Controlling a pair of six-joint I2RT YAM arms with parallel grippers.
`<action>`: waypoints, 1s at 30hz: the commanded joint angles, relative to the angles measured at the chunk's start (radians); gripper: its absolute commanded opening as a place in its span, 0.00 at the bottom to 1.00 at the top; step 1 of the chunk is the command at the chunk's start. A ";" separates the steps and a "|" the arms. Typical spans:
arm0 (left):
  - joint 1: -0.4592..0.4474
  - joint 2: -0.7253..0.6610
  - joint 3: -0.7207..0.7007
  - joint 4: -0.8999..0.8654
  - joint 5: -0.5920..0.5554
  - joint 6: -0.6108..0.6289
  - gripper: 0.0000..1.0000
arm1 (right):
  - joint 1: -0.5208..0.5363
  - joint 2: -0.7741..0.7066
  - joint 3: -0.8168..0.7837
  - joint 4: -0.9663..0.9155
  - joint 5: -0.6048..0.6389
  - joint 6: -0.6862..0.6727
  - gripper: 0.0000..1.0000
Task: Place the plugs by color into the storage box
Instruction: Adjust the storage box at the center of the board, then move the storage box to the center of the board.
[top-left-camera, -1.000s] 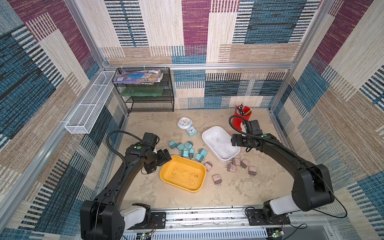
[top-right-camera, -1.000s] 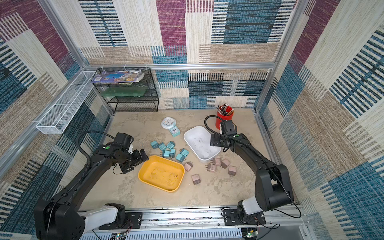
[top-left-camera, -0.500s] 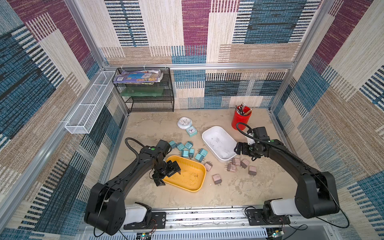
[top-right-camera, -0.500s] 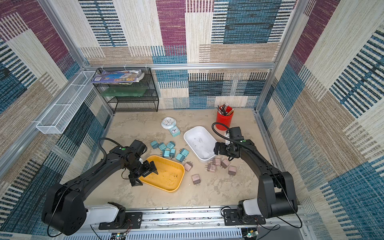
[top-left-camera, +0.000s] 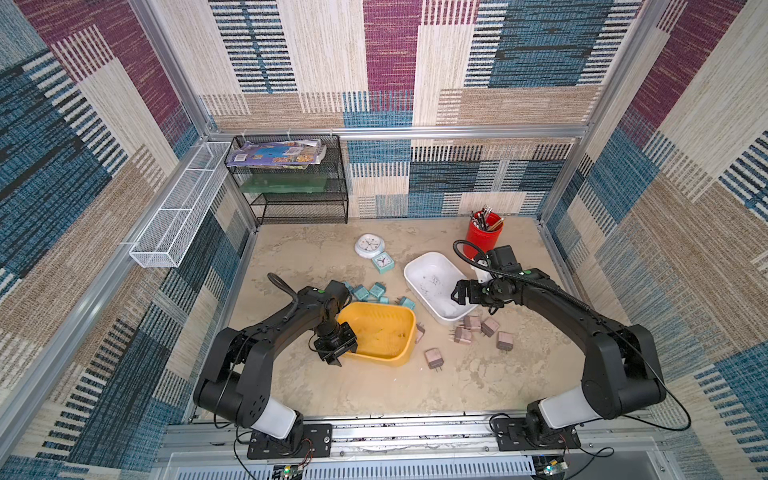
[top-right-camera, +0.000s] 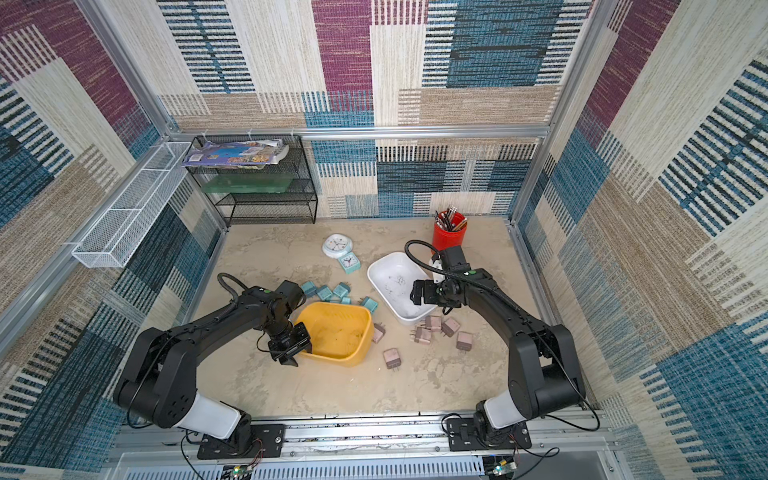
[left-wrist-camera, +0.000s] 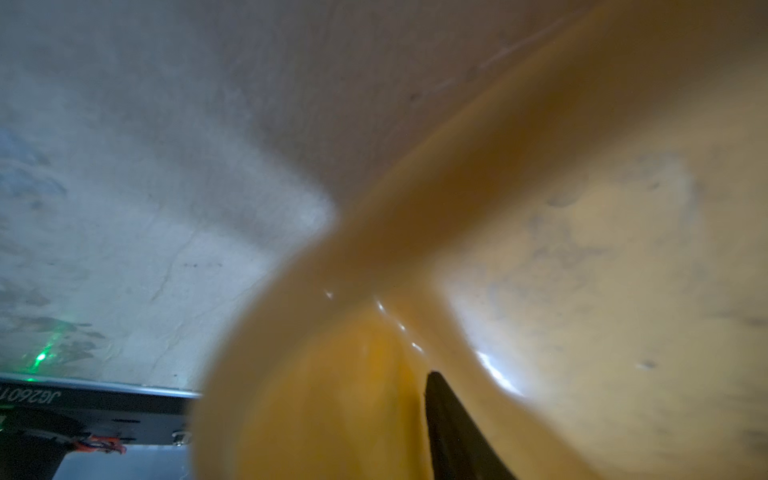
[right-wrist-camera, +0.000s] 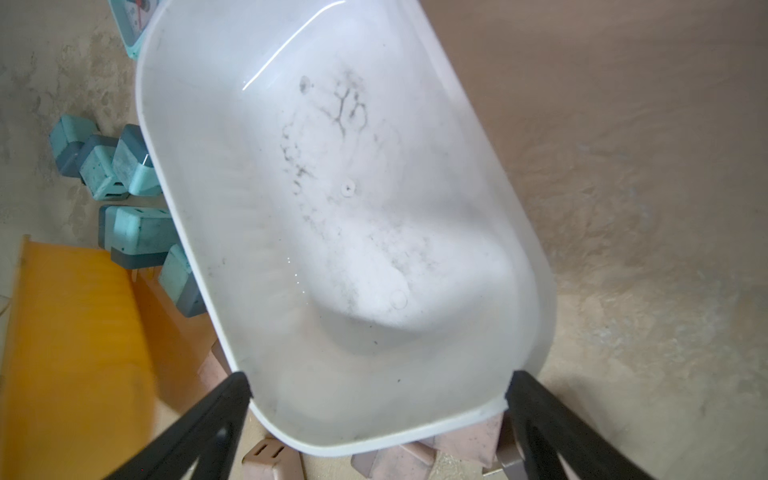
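Observation:
A yellow storage box (top-left-camera: 384, 328) sits front-centre, and my left gripper (top-left-camera: 336, 350) is closing on the rim at its left end. In the left wrist view, one black finger (left-wrist-camera: 449, 428) lies inside the yellow wall (left-wrist-camera: 332, 395); the other finger is hidden. The white storage box (top-left-camera: 432, 282) is empty. My right gripper (top-left-camera: 457, 293) hovers open at its near end, fingers either side of the rim (right-wrist-camera: 374, 444). Several teal plugs (top-left-camera: 368, 291) lie behind the yellow box. Several mauve plugs (top-left-camera: 473, 328) lie in front of the white one.
A round white clock (top-left-camera: 369, 245) and a teal square clock (top-left-camera: 382, 262) lie behind the plugs. A red cup of pens (top-left-camera: 483, 235) stands at the back right. A black wire shelf (top-left-camera: 299, 187) and a white mesh basket (top-left-camera: 178, 208) line the back left.
My left gripper swung from the left side to the yellow box's end and is closing on its rim. My right gripper, still open, came forward and moved left over the white box's near end.

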 joint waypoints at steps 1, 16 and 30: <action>0.011 0.058 0.069 -0.094 -0.119 0.106 0.34 | 0.017 0.005 0.035 -0.042 0.029 -0.020 0.98; 0.131 0.176 0.309 -0.276 -0.470 0.376 0.11 | 0.248 0.086 0.176 -0.118 0.050 -0.081 0.97; 0.265 0.207 0.432 -0.258 -0.397 0.513 0.49 | 0.437 0.280 0.303 -0.148 0.085 0.122 0.94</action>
